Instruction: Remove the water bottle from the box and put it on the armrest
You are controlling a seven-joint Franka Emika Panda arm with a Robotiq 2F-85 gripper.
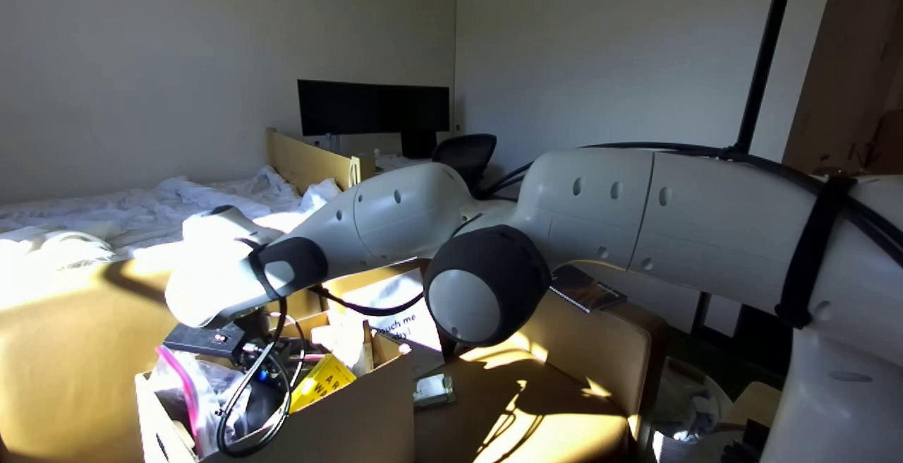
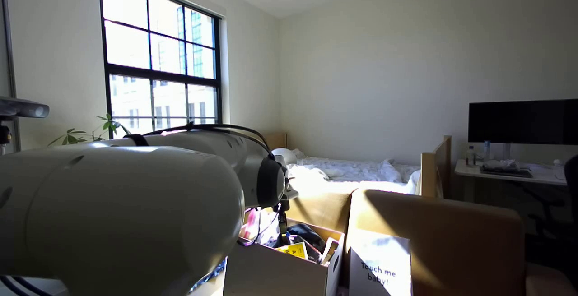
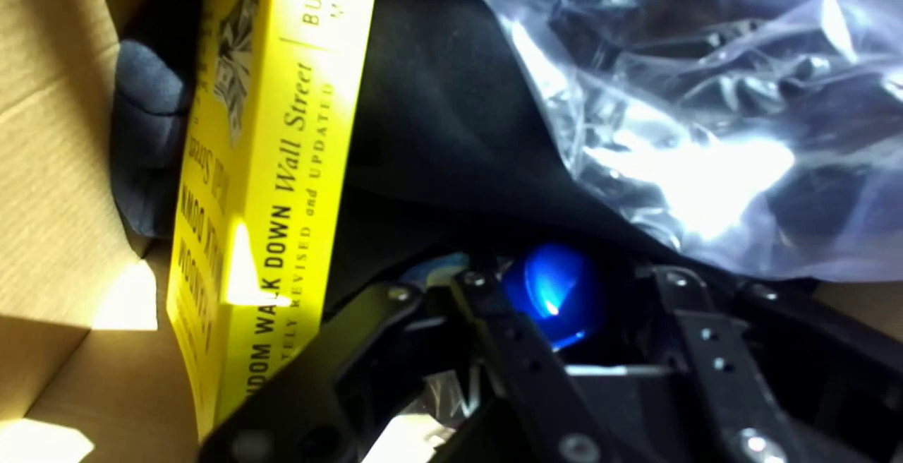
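Why I reach straight down

The sofa [image 2: 451, 242] spreads widest, its back a ready prop for whatever stands before it. My arm [image 1: 592, 202] stretches over its seat [image 1: 571, 438] and bends downward at the wrist. The armrest [image 1: 600, 346], where the task ends, lies well apart from my wrist; it looks broad enough, I judge, to serve as a shelf. The box [image 1: 346, 413] seems to stand on the seat, base out of sight; its walls leave only the top as a way in, and its packed contents appear to hold one another up. Near it, a white panel [image 2: 379, 264] reading "Touch me baby!" seems propped on the sofa back. In the wrist view a clear plastic bag [image 3: 705, 117] bulges on one side; on the other a yellow book [image 3: 296, 166] stands on edge, steadied, I think, by the dark thing [image 3: 444, 89] beside it.

My gripper [image 3: 571, 281] points down into the shadowed gap between them, jaws partly apart. Between those jaws is what I take for the water bottle [image 3: 554, 293], inside the box: only a shiny blue rounded piece shows, likely its cap. Shadow covers the pads, so I cannot tell whether they press on it. If they do, lifting straight up first would suit.
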